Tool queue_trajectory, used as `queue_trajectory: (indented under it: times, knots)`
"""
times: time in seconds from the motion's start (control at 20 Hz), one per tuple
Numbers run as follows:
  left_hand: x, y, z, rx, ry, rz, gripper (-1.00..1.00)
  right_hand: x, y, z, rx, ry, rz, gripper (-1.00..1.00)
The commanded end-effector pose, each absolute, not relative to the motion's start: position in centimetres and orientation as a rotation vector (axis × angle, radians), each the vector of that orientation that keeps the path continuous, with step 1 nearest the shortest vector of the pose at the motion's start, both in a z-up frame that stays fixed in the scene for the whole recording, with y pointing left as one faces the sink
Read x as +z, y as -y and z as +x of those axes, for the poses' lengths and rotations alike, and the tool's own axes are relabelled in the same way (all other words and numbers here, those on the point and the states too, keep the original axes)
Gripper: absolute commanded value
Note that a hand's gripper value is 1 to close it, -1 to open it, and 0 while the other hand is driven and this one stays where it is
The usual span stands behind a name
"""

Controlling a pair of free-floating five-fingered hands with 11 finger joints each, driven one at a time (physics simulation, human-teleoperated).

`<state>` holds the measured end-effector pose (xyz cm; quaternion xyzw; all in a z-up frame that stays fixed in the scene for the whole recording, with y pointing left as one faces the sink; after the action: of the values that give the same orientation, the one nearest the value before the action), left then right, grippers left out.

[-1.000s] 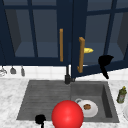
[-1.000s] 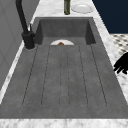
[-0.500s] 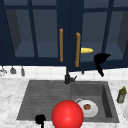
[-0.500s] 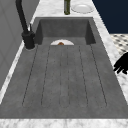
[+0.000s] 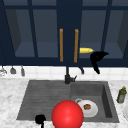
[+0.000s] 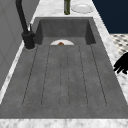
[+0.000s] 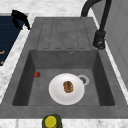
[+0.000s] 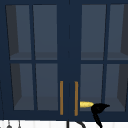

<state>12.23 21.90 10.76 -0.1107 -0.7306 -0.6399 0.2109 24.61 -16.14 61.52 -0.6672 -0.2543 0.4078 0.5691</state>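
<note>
The right hand, fingers curled on nothing, hangs just beside the yellow thing behind the cabinet glass, so it risks to hit the glass w/o any grip.

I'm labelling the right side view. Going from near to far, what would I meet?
Yellow-capped bottle → white plate with a brown food piece → faucet base → ribbed drainboard → black hand.

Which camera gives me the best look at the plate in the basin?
The right side view: the white plate lies whole, with a brown bit at its middle. The front view has it partly behind the red ball; the left side view shows its far rim.
</note>
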Motion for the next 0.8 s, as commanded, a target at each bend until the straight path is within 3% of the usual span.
queue_trajectory:
  times: [0.0, 0.75]
  knots:
    - [10.8, -21.9, 12.2, -1.778, 2.030, -0.308, 0.00, 60.7, 15.5, 26.2, 0.885, 0.516, -1.581, -1.00]
    - [10.8, -21.9, 12.2, -1.778, 2.030, -0.308, 0.00, 59.1, 11.0, 27.5, 0.674, 0.414, -1.735, -1.00]
